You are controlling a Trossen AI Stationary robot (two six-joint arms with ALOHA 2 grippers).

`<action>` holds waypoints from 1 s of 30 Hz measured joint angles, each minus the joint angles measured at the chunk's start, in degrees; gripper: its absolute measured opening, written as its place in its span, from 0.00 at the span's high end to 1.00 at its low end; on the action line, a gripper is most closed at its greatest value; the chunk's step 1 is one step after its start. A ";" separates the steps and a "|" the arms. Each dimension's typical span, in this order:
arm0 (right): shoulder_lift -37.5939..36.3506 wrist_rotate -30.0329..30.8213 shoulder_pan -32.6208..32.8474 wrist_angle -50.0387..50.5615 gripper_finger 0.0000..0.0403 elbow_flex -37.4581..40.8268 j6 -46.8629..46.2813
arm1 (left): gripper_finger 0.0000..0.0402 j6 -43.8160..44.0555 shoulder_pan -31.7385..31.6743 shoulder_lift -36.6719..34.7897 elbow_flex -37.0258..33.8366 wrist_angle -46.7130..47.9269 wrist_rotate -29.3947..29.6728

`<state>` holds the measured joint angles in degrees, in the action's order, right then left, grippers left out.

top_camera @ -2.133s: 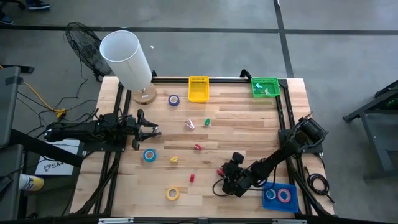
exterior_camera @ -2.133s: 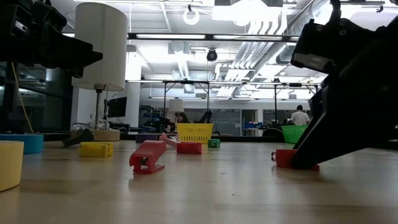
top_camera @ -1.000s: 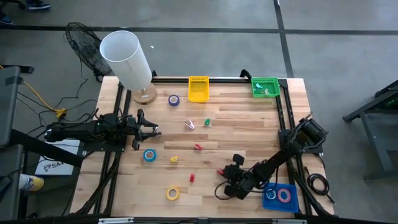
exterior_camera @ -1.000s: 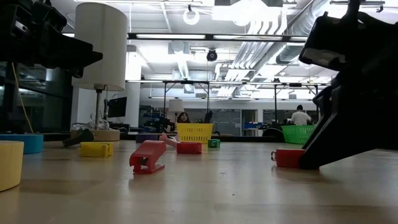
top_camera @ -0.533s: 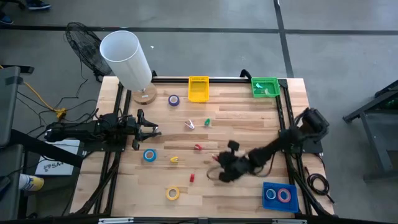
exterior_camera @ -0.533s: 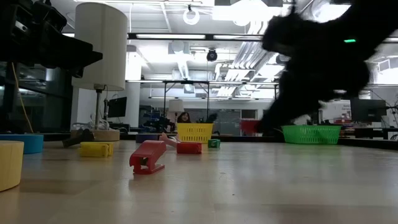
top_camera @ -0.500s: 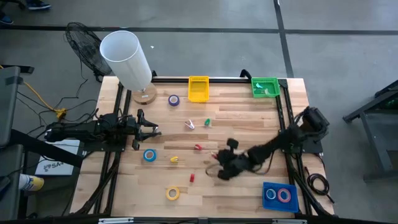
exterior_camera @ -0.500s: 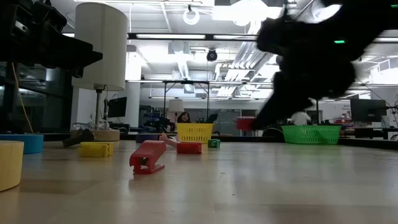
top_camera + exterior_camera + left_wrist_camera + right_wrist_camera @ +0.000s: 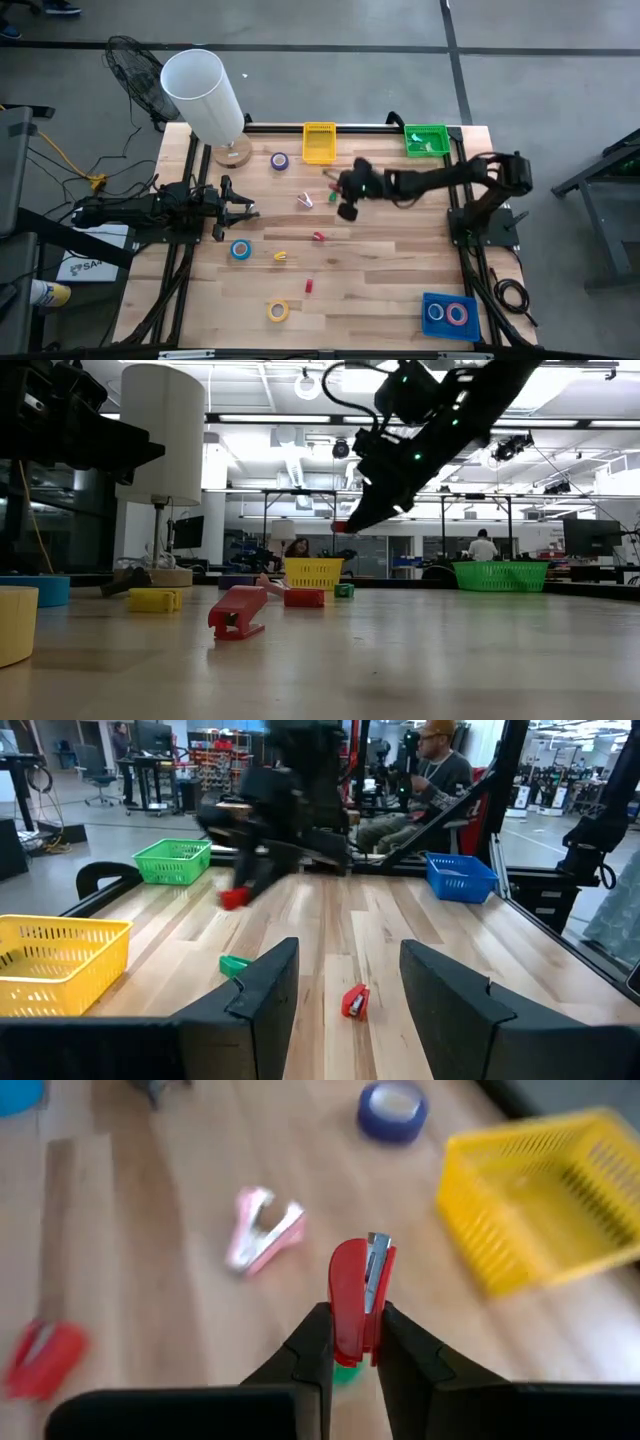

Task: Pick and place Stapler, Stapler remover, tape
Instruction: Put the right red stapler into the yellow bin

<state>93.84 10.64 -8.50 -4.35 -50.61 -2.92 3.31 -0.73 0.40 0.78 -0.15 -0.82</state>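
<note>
One red stapler (image 9: 356,1300) pinched in the right hand (image 9: 350,1342), airborne upper centre; release squarely above the yellow basket (image 9: 319,143).

Five tape rolls are showing: a purple roll (image 9: 279,160), a blue roll (image 9: 240,250), a yellow roll (image 9: 277,311), a second blue roll (image 9: 436,313) and a pink roll (image 9: 457,314). Five mini staplers are showing too — a red stapler (image 9: 319,237), a second red stapler (image 9: 309,286), a third red stapler (image 9: 350,1295), a yellow stapler (image 9: 281,257) and a green stapler (image 9: 333,197). One pink staple remover (image 9: 305,200) is lying there. Three baskets are standing — a yellow basket (image 9: 319,128), a green basket (image 9: 426,129) and a blue basket (image 9: 470,328) — beside one lamp (image 9: 203,92) and one fan (image 9: 130,60).
</note>
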 joint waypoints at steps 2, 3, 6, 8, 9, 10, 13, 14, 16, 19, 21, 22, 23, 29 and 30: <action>0.05 -3.17 -3.55 -2.88 0.88 -0.02 4.06 | 0.57 0.00 0.00 0.00 0.00 0.00 0.00; 0.06 -4.29 -5.21 -4.12 0.88 -0.02 5.64 | 0.57 0.00 0.02 0.00 0.02 -0.02 0.00; 0.07 -7.26 -9.82 -7.66 0.88 -0.04 9.31 | 0.57 -0.02 0.01 0.00 0.01 -0.02 -0.01; 0.07 -9.10 -12.49 -9.78 0.88 -0.04 10.73 | 0.57 0.00 0.00 -0.02 0.01 0.00 0.00; 0.24 -9.97 -13.69 -10.92 0.88 -0.07 11.13 | 0.57 0.00 0.00 0.00 0.02 0.01 0.00; 0.54 -10.99 -14.87 -12.29 0.88 -0.09 11.53 | 0.57 0.00 0.00 -0.02 0.00 0.01 0.00; 1.73 -14.67 -17.83 -16.56 0.88 -0.11 12.83 | 0.57 -0.01 0.01 -0.01 0.02 -0.01 -0.02; 2.30 -15.85 -18.67 -18.12 0.88 -0.15 13.54 | 0.57 -0.02 0.02 0.00 0.00 -0.02 -0.02; 3.61 -17.37 -20.13 -18.71 0.88 -1.07 15.01 | 0.57 -0.01 0.02 0.00 0.02 -0.02 -0.01; 5.89 -18.64 -21.91 -16.77 0.88 -3.93 17.29 | 0.57 0.00 0.00 -0.02 0.00 0.01 -0.02; 7.65 -19.46 -22.87 -14.12 0.88 -7.04 18.72 | 0.57 0.00 0.00 0.00 0.02 -0.01 -0.02; 8.69 -20.13 -23.28 -12.30 0.88 -9.06 19.28 | 0.57 0.00 0.00 -0.01 0.01 -0.02 -0.02; 9.72 -20.73 -23.60 -9.95 0.88 -11.27 19.80 | 0.57 -0.01 0.00 -0.02 0.00 -0.02 -0.02; 16.79 -20.57 -24.25 7.97 0.88 -26.20 24.55 | 0.57 -0.02 0.02 0.00 0.00 0.01 -0.02; 17.84 -20.22 -24.25 10.84 0.88 -28.52 25.18 | 0.57 -0.01 0.01 -0.02 0.00 -0.01 -0.02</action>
<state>111.67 -9.59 -32.75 6.49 -79.13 22.26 3.30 -0.72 0.38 0.78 -0.16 -0.84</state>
